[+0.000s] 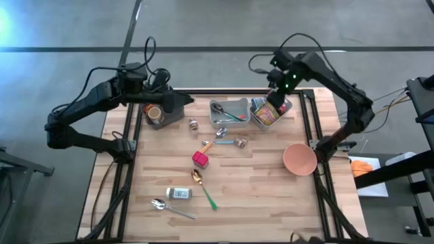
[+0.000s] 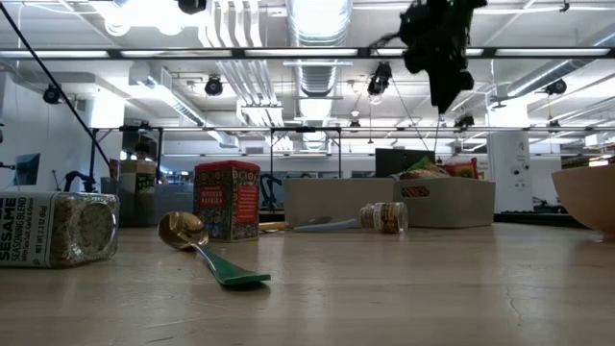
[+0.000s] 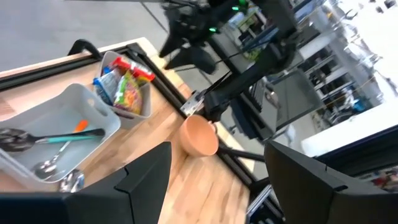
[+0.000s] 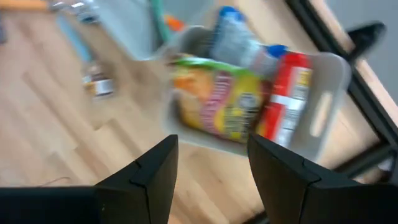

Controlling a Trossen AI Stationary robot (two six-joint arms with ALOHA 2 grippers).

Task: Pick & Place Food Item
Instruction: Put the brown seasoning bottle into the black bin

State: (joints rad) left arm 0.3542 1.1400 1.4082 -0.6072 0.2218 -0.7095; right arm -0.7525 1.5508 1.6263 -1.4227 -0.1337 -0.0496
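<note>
Above the snack bin, the right gripper hangs, 2 fingers spread, empty; left gripper well off to the left, fingers spread.

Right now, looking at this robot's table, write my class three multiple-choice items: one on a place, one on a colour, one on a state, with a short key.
1. Where does the right gripper hang?
A. Above the bin of snack packets
B. Above the pink bowl
C. Above the sesame jar

2. What colour is the handle of the gold-bowled spoon?
A. Red
B. Green
C. Blue

3. How does the sesame jar rest?
A. Upright
B. Lying on its side
C. Held by the left gripper

Key:
1 A: the high view puts the gripper over the bin of snack packets, and its wrist view looks down onto them.
2 B: the low view shows a green handle.
3 B: its label runs sideways on the table, while the left gripper waits empty at the far left.
</note>
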